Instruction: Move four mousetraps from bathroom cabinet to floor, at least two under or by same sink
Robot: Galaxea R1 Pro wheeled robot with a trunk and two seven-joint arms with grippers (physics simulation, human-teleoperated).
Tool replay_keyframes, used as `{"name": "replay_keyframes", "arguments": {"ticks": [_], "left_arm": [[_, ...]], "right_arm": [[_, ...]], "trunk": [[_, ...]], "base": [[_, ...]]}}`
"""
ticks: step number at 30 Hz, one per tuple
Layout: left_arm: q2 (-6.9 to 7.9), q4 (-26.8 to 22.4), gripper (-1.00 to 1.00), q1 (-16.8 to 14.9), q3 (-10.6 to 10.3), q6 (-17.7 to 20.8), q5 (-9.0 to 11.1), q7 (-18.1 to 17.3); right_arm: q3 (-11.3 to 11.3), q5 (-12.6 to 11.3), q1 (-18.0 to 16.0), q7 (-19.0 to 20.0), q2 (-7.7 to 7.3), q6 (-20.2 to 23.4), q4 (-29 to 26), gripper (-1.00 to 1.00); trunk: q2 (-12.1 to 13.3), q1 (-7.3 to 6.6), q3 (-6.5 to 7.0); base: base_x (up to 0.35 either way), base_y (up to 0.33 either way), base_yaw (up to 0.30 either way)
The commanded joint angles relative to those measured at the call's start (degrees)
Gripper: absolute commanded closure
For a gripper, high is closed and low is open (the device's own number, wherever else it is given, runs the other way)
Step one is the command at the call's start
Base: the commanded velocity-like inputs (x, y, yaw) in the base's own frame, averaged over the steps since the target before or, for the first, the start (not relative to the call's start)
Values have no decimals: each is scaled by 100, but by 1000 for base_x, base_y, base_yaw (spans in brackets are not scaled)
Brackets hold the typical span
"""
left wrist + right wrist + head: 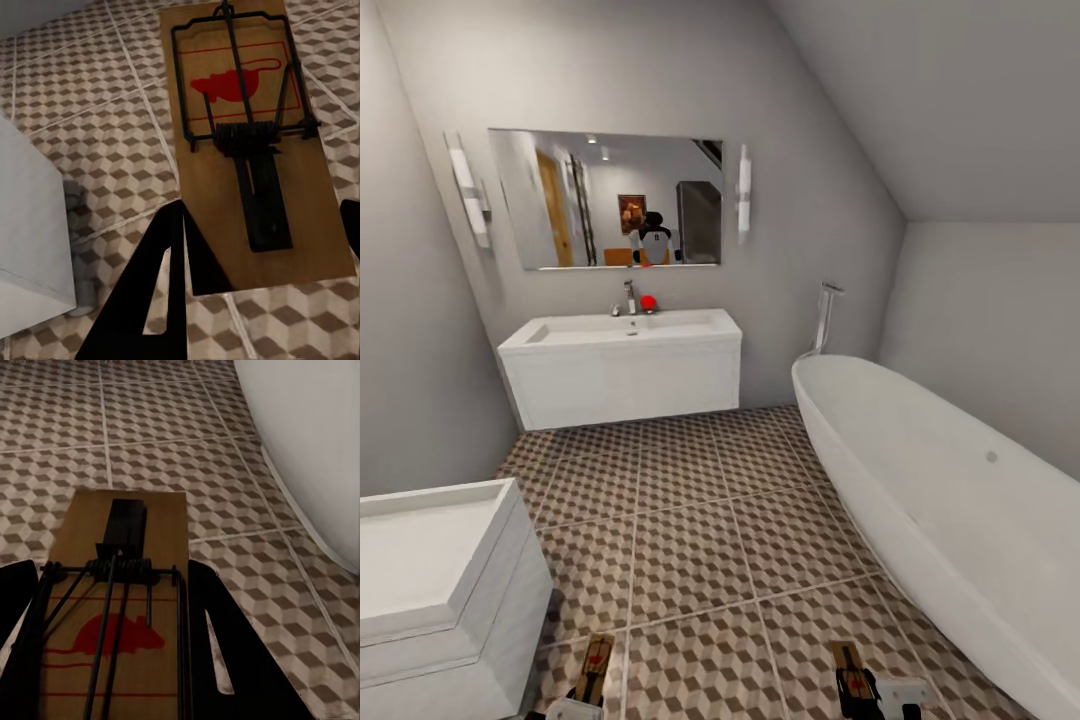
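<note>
Two mousetraps are in my grippers over the cube-patterned bathroom floor (700,520). The left mousetrap (595,668) is a brown board with dark wire and a red mouse print. In the left wrist view this mousetrap (255,150) sits between the black fingers (150,300), with my left gripper (262,217) shut on it. My right gripper (112,566) is shut on the other mousetrap (124,622), which shows low in the head view as the right mousetrap (852,675). A white wall sink (620,340) stands at the far wall. The cabinet is in view.
A white cabinet stands close at my left, its side (22,225) right beside the left trap. A white bathtub (960,500) runs along the right, its wall (315,435) near the right trap. A mirror (605,198) hangs above the far sink.
</note>
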Motion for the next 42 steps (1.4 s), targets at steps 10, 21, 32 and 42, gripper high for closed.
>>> {"name": "replay_keyframes", "arguments": {"ticks": [10,21,32,42], "left_arm": [[-2,20,100,-9,-49,-30,31,16],[0,20,100,-7,-49,-30,31,16],[-2,20,100,-9,-49,-30,31,16],[-2,20,100,-9,-49,-30,31,16]], "right_arm": [[49,-44,-4,-31,-6,-17,4,100],[49,-44,-4,-32,-6,-17,4,100],[49,-44,-4,-32,-6,-17,4,100],[49,-44,-4,-32,-6,-17,4,100]], "trunk": [[-3,3,-6],[-3,3,-6],[-3,3,-6],[-3,3,-6]], "base": [[328,-77,0],[328,-3,0],[328,0,0],[328,0,14]]}}
